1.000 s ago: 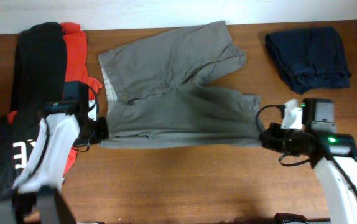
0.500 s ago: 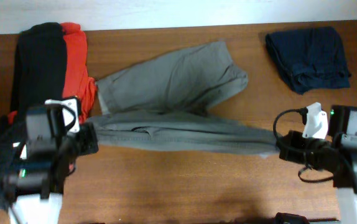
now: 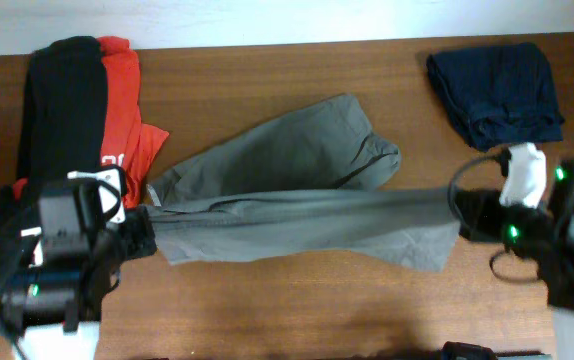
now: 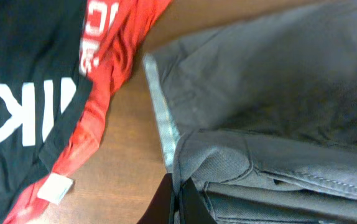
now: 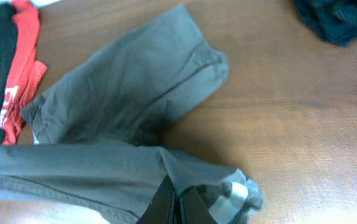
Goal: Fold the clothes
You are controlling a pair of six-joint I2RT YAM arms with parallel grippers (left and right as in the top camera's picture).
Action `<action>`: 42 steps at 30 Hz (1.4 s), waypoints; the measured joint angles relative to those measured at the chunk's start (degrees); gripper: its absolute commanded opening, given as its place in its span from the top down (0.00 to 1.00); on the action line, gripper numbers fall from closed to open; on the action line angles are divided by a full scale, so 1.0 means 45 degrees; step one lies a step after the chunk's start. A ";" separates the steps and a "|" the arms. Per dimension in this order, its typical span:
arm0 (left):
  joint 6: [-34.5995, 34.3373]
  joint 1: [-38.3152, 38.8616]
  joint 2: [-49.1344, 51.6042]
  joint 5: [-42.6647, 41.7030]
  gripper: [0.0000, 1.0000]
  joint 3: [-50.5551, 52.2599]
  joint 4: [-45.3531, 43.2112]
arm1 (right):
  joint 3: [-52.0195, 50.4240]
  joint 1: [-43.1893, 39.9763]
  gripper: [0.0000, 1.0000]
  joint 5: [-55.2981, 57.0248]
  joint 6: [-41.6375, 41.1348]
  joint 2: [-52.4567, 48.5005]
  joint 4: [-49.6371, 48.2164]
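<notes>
The left fingers [image 4: 194, 205] are pinching together on the waist end of the grey-olive shorts [image 3: 297, 205], the lighter inner band showing just above them. Over on the other side, the right fingers [image 5: 158, 202] are clamping on the hem end of one leg, cloth bunching around the tips. Between the two, that near edge is stretching in a long band above the table [image 3: 267, 310]. The other leg is trailing away toward the far side, lying on the wood. Off to the left, a black garment [image 3: 57, 110] with white lettering is lying beside a red shirt [image 3: 117, 110]. A navy garment [image 3: 497, 90] is sitting in the far right corner, well apart.
</notes>
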State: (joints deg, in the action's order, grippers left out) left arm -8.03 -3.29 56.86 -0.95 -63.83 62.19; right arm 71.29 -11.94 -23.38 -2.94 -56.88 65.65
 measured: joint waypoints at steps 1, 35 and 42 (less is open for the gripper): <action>-0.0063 0.0015 0.0389 0.0117 1.00 0.0000 0.0039 | -0.0039 0.0044 0.96 -0.0296 0.0126 -0.0607 -0.0578; -0.1282 0.0097 0.8752 0.3463 0.99 0.0024 -0.8466 | -0.0228 0.2589 0.96 -0.0772 0.0704 -1.1366 -1.2643; -0.1336 -0.0044 0.9228 0.3993 0.01 0.0019 -0.9398 | -0.0228 0.2506 0.09 -0.0087 0.0704 -1.1628 -1.3488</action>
State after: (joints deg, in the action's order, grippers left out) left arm -14.04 -3.49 98.39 17.02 -63.75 19.90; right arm 70.26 -0.67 -23.77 0.23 -109.21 4.95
